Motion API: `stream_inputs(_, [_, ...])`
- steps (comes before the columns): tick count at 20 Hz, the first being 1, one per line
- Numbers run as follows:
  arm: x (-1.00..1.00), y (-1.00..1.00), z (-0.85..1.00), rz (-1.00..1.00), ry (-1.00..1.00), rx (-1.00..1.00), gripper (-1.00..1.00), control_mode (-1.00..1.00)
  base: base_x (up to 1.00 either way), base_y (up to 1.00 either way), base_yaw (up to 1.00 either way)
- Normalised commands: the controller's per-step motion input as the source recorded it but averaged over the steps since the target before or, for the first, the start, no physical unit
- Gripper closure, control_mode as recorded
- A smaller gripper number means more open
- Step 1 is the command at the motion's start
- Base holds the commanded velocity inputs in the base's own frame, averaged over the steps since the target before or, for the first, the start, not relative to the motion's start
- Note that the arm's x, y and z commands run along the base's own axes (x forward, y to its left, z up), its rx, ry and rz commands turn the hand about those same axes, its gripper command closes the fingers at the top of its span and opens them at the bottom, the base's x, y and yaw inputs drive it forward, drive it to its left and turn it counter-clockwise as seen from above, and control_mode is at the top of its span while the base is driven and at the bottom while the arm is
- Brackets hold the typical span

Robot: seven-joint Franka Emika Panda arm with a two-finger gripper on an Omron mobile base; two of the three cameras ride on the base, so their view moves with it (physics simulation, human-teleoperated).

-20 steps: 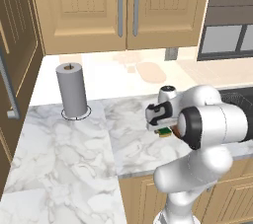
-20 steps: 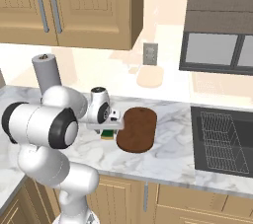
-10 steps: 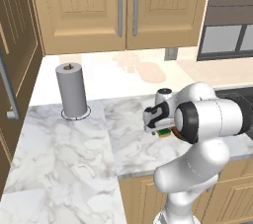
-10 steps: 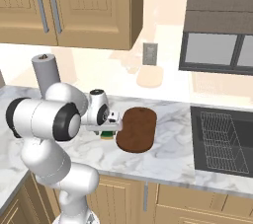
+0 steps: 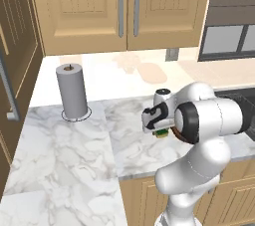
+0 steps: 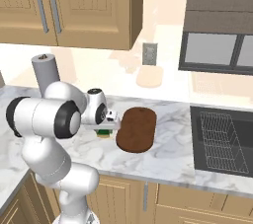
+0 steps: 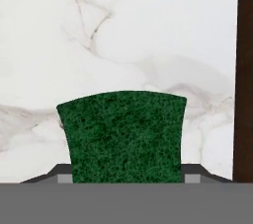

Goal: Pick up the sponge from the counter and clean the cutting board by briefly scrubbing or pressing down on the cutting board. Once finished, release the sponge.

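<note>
The sponge [image 7: 123,136] shows its green top in the hand view, lying on the white marble counter [image 7: 99,30]. My gripper [image 7: 126,173] is down over it, and the dark fingertips [image 7: 54,171] press against its two sides. From the base views the sponge [image 6: 104,133] peeks out green and yellow under the hand [image 6: 105,128], just left of the dark brown oval cutting board [image 6: 137,129]. The board's edge [image 7: 243,70] runs along the right of the hand view. In the left base view the sponge [image 5: 160,134] sits under the gripper [image 5: 158,129].
A grey paper towel roll [image 5: 72,90] stands at the back left of the counter [image 5: 64,145]. A dark sink with a wire rack [image 6: 222,139] lies right of the board. Wooden cabinets hang above, and a wall outlet [image 6: 149,54] is behind the board.
The hand has sunk a little onto the sponge, and its jaws have come in from wide open against the sponge's sides. The sponge has shifted a little to the left; the board has not moved.
</note>
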Motion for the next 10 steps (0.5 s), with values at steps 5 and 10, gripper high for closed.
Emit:
stream_inputs(5, [-0.37, -0.12, 0.16, 0.00, -0.08, 0.01, 1.00, -1.00, 0.00, 0.00, 0.00])
stream_inputs(10, [-0.32, -0.52, 0.50, -0.06, -0.03, 0.05, 1.00, -1.00, 0.00, 0.00, 0.00])
